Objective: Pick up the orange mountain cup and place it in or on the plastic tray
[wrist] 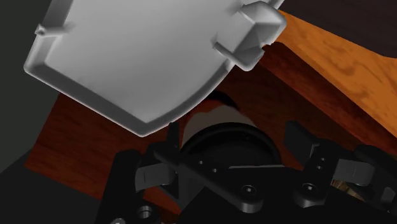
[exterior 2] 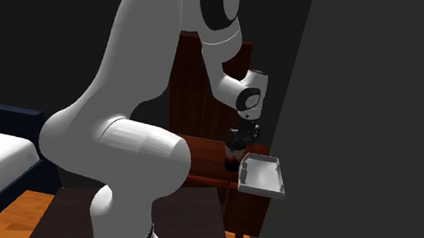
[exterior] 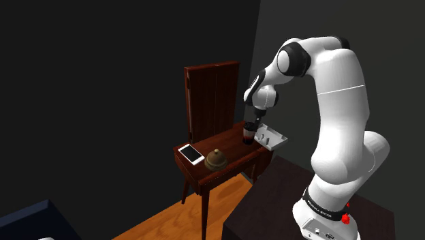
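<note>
Gripper (wrist: 232, 135) fingers apart, straddling round cup (wrist: 219, 124) with no clear contact; cup's far end hidden behind smooth grey moulded tray (wrist: 140, 57) corner, glossy wood table (wrist: 76, 137) underneath.

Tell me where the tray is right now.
In the shoulder view, the grey tray sits at the right end of the wooden table, just right of the cup and beside the dark wall.

all on the small table (exterior: 231, 162): phone (exterior: 191, 154) at its left corner in the shoulder view, bell (exterior: 216, 159) just beside that, cup (exterior: 248, 140) by the table's right end, tray (exterior: 272, 138) at that end, maybe overhanging. tall panel (exterior: 212, 95) stands behind the table.
</note>
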Action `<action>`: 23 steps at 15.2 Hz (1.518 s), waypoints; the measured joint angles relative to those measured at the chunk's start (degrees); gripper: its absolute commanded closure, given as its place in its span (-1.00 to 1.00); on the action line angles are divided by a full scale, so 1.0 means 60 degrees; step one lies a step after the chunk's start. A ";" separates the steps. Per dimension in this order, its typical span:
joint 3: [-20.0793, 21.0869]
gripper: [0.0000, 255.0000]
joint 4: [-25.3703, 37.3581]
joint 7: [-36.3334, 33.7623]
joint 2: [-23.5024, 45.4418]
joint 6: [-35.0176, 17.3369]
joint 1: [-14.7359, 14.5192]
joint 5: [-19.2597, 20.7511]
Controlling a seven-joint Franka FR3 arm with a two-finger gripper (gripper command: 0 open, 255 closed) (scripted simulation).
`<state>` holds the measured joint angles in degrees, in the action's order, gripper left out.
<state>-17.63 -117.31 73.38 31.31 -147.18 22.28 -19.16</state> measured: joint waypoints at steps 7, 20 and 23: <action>0.0194 -1.00 0.0137 0.0146 0.0428 -0.0288 0.0137 -0.0203; 0.0194 -1.00 0.0135 0.0148 0.0429 -0.0291 0.0140 -0.0205; -0.0065 -1.00 0.0812 -0.0277 0.0533 0.0695 -0.0071 0.0182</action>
<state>-18.02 -112.43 71.72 34.51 -143.01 21.85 -18.06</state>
